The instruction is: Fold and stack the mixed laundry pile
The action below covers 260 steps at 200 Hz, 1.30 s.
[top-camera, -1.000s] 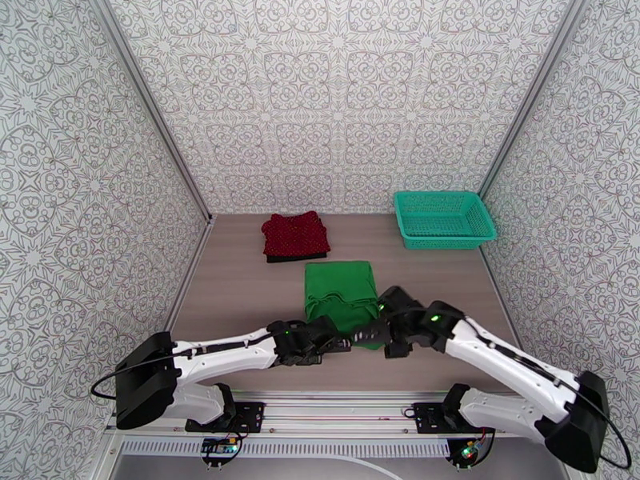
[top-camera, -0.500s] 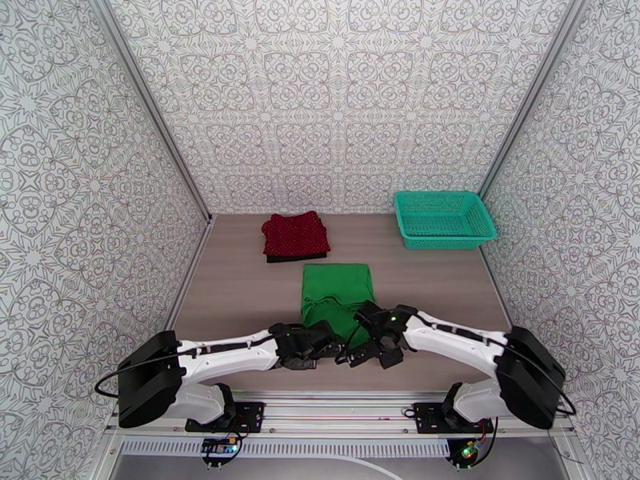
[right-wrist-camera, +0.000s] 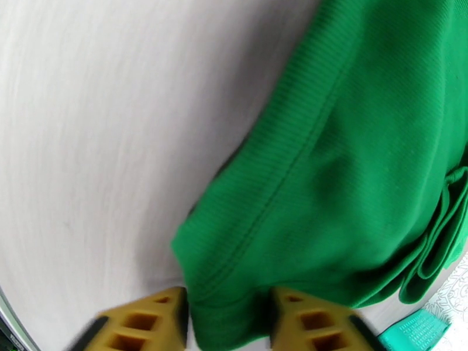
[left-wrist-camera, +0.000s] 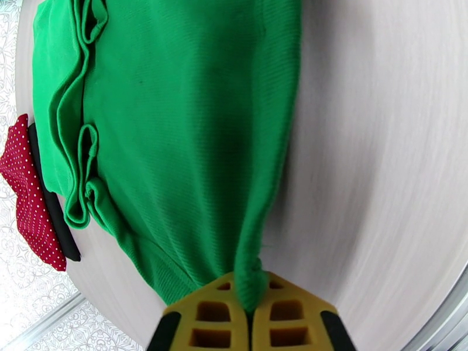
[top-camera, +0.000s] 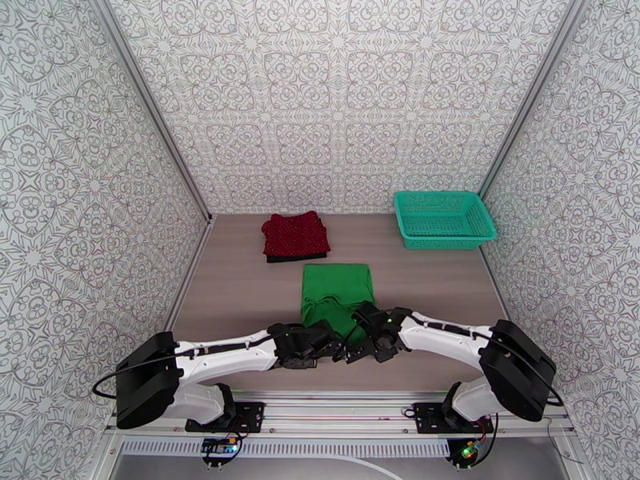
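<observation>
The bright green garment (top-camera: 337,291) lies folded mid-table, its near edge reaching my two grippers. My left gripper (top-camera: 337,349) is shut on that near edge; in the left wrist view its yellow fingers (left-wrist-camera: 213,317) pinch a gathered fold of the green garment (left-wrist-camera: 175,112). My right gripper (top-camera: 359,351) meets it from the right. In the right wrist view its fingers (right-wrist-camera: 149,323) stand apart, with a hemmed corner of the green garment (right-wrist-camera: 327,171) between them. The dark red dotted garment (top-camera: 295,232) lies folded on the black garment (top-camera: 298,257) at the back.
A teal mesh basket (top-camera: 444,219) stands at the back right. Patterned walls close in the table on three sides. The red dotted garment (left-wrist-camera: 26,200) and the black garment (left-wrist-camera: 55,217) lie beyond the green one's far edge.
My right arm has swung left and toward the near edge, bringing its gripper beside the left one. Its jaws have narrowed around the green corner. The left arm has barely moved.
</observation>
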Each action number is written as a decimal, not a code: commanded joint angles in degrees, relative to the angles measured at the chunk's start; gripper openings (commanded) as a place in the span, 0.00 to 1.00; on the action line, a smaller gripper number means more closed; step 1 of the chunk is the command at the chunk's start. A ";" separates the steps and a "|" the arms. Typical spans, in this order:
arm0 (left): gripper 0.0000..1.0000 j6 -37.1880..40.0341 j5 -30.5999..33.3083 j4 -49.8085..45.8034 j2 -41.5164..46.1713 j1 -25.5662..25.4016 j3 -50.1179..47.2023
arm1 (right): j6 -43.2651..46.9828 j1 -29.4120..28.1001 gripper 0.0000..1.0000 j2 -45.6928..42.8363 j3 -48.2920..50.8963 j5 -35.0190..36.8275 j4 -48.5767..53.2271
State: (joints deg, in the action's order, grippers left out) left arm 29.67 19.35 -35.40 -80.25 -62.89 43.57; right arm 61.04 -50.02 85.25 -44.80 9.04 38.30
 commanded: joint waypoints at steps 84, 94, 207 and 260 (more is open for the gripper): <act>0.00 -0.06 0.06 0.60 6.39 3.38 1.16 | -2.28 2.42 0.00 -10.98 1.12 0.39 -8.74; 0.00 0.26 -0.60 0.58 7.01 4.59 1.85 | -2.41 3.17 0.00 -11.88 1.14 0.16 -9.84; 0.00 14.07 -10.10 4.88 -0.65 24.05 16.00 | -7.79 12.94 0.00 -9.43 -2.83 -0.86 -27.71; 0.00 18.99 -14.22 3.64 -12.80 30.78 25.94 | -11.16 15.86 0.00 0.08 -6.73 0.83 -34.31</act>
State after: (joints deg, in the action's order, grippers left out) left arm 44.64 8.34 -31.55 -88.90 -34.74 65.21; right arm 53.04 -35.44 81.38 -48.64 8.56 9.23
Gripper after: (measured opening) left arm 0.062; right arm 0.052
